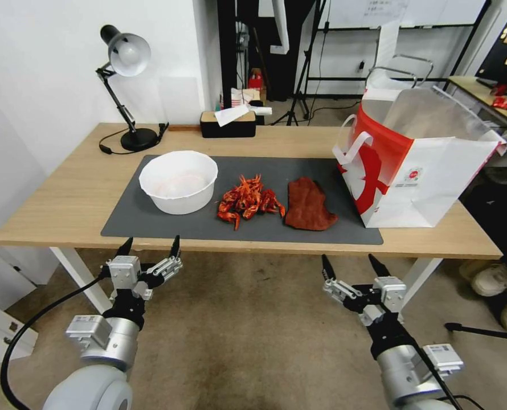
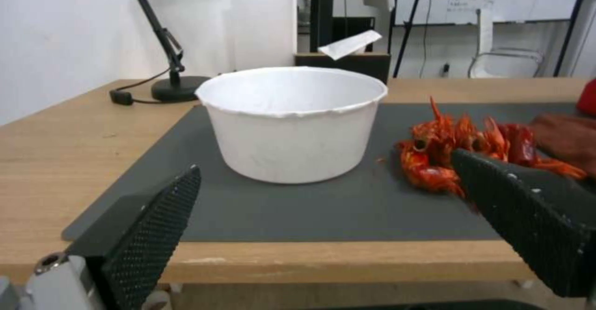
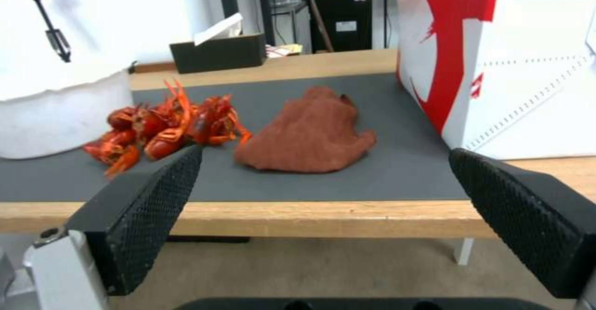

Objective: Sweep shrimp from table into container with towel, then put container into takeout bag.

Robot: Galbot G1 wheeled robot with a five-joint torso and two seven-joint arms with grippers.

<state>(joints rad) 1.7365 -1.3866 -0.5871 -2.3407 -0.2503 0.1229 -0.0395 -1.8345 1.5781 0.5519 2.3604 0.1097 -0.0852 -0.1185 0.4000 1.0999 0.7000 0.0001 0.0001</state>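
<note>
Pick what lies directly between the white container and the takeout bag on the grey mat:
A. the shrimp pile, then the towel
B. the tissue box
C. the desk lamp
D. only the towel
A: in the head view the shrimp sit just right of the container, and the towel lies between them and the takeout bag.

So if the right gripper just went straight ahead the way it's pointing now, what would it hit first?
Probably the towel. The right gripper, open, hangs just short of the table edge, aimed over the mat at it. If it runs lower than it looks, the table edge comes first.
</note>
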